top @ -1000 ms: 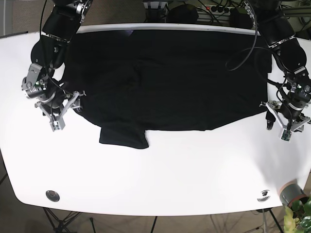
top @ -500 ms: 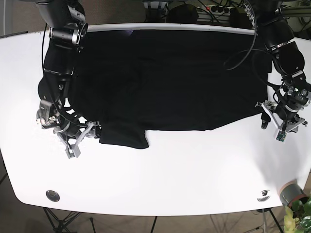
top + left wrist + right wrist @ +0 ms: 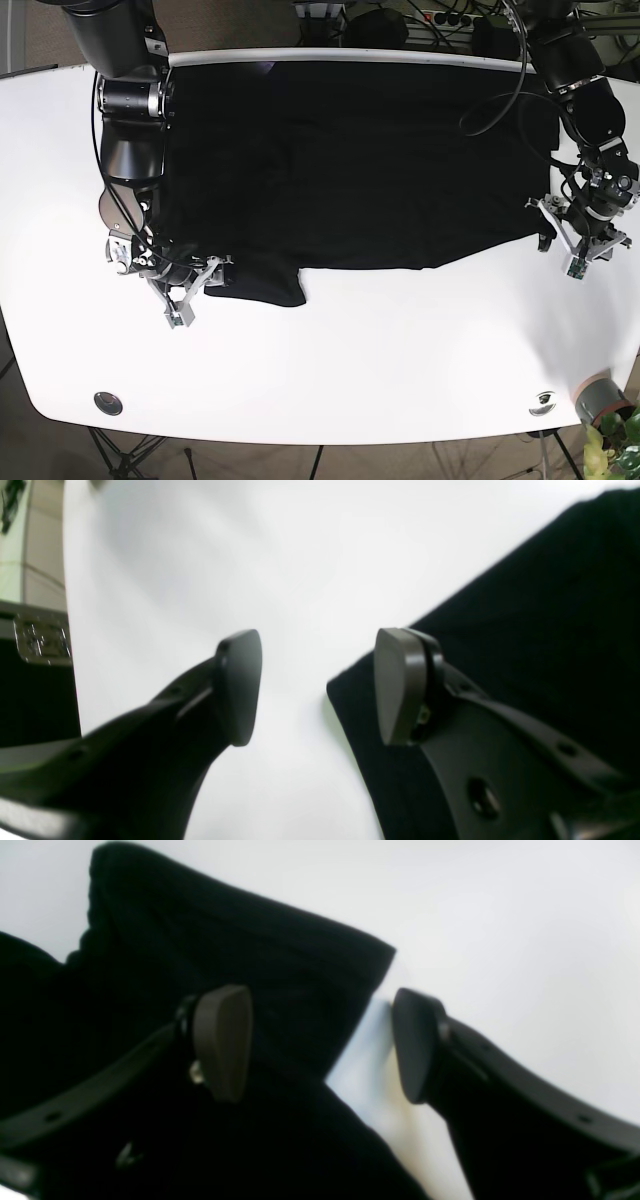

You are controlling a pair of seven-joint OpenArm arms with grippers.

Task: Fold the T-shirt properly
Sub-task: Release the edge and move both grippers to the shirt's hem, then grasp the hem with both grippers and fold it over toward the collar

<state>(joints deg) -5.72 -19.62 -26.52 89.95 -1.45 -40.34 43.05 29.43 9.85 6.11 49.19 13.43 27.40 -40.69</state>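
The black T-shirt (image 3: 350, 170) lies spread flat on the white table (image 3: 380, 350), with one sleeve (image 3: 255, 282) sticking out at the front left. My right gripper (image 3: 198, 288) is open at that sleeve's left edge. In the right wrist view the sleeve corner (image 3: 300, 985) lies between its open fingers (image 3: 222, 1040). My left gripper (image 3: 558, 250) is open at the shirt's right front corner. In the left wrist view that corner (image 3: 350, 705) lies by the right finger (image 3: 397, 685), with bare table under the other finger.
A grey cup (image 3: 597, 396) and a green plant (image 3: 615, 445) stand at the front right corner. Two small round discs (image 3: 108, 402) (image 3: 543, 402) sit near the table's front edge. Cables (image 3: 440, 18) lie behind the table.
My right gripper has moved forward and right along the shirt's left edge to the sleeve. My left gripper has shifted slightly inward to the shirt's right corner.
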